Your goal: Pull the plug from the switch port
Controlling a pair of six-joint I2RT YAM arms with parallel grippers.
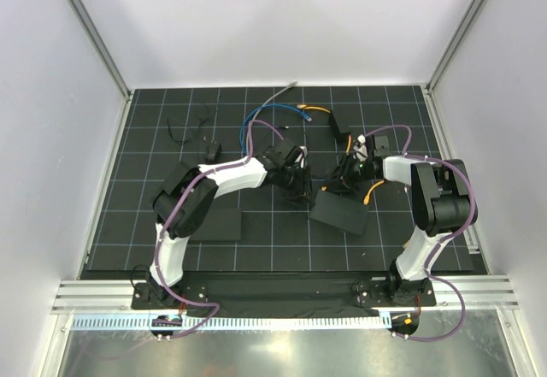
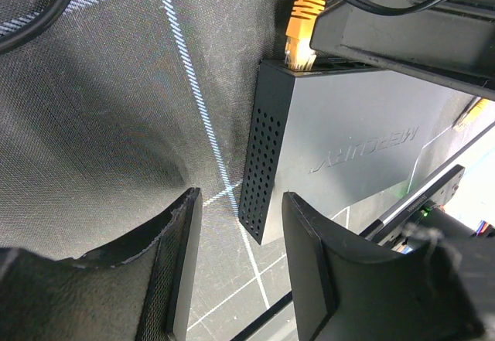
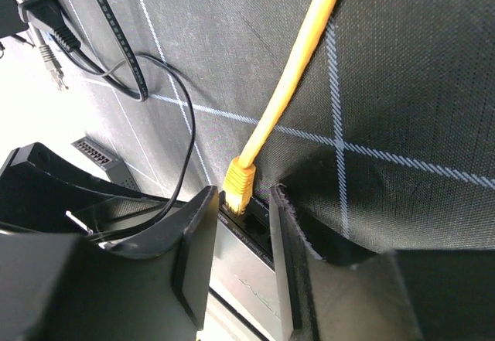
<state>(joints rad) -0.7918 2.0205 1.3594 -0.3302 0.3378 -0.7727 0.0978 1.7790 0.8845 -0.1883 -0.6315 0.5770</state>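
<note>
top view: the left gripper (image 1: 297,182) and the right gripper (image 1: 344,174) face each other over the gridded mat (image 1: 137,180), tips near one another; the orange cable (image 1: 373,191) loops just beside the right gripper

left wrist view: the left gripper's jaws stand apart, clamping nothing; the switch (image 2: 363,148) lies just ahead of its fingers (image 2: 182,264), vented end in line with the gap, mat showing between it and one finger; the plug (image 2: 303,28) sits at the switch's far corner, well ahead of the tips

right wrist view: the right gripper's jaws are parted, a fingertip (image 3: 203,225) on either side of the plug, slim gaps between; the plug is seated in the switch port (image 3: 259,216), its cable running away ahead
</note>
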